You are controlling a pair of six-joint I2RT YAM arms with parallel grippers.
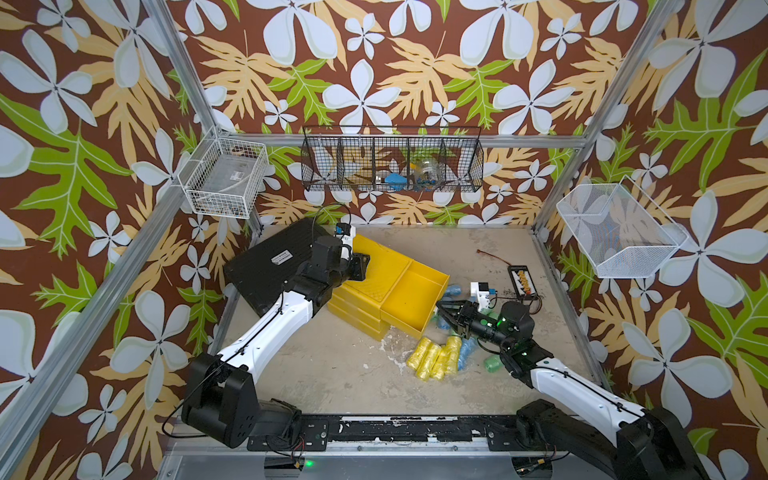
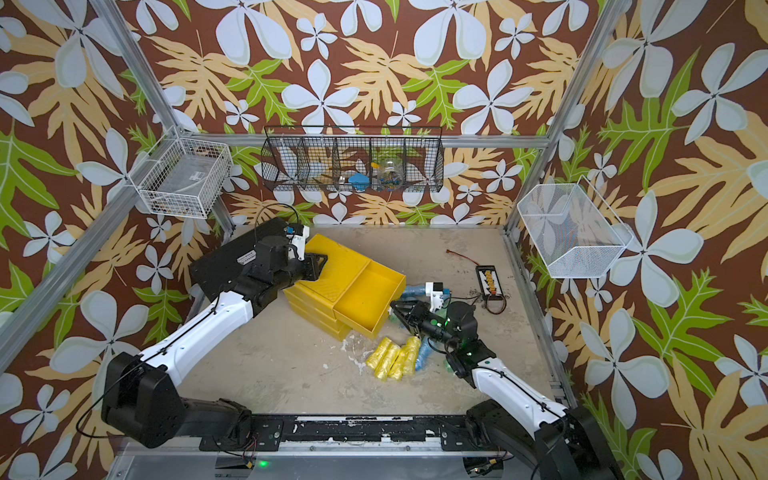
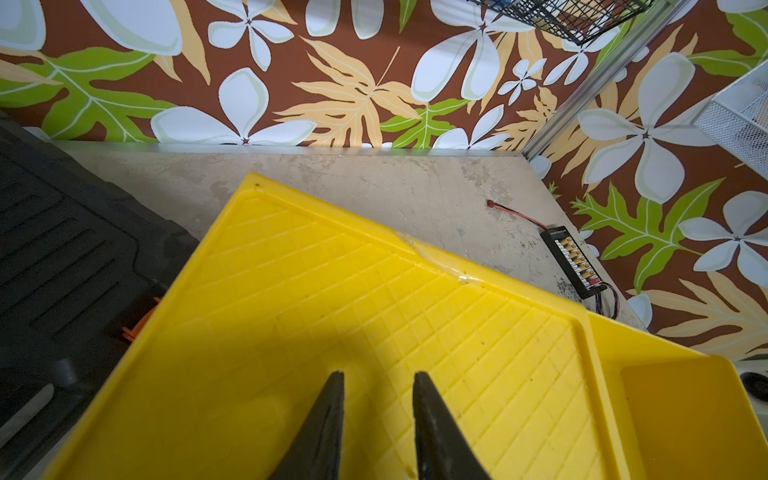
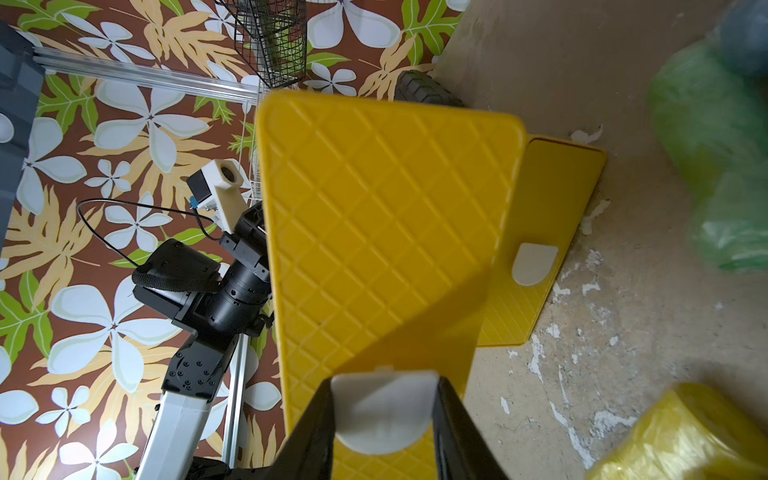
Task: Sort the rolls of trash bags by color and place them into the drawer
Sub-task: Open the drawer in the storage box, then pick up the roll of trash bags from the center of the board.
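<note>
Two arms were busy with the drawer-opening step. My right gripper (image 4: 384, 419) bracketed the white tab handle (image 4: 384, 411) of the pulled-out top drawer (image 1: 415, 297); grip unclear. Next: let go, fetch yellow rolls (image 1: 432, 357) nearby. Farther off, my left gripper (image 3: 378, 428), narrowed and empty, stretched low, braced the chest top (image 3: 332, 291).

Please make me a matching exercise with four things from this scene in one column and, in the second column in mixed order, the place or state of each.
Things:
1. top drawer of the yellow plastic chest
2. yellow crinkly plastic rolls
3. flat black plastic tool case
4. long black wire basket

Places or states:
A. hangs on the back wall
B. lie together on the table, nearer the robot than the chest
C. pulled out and empty
D. lies on the table, left of the chest

Pairs: 1-C, 2-B, 3-D, 4-A
</note>
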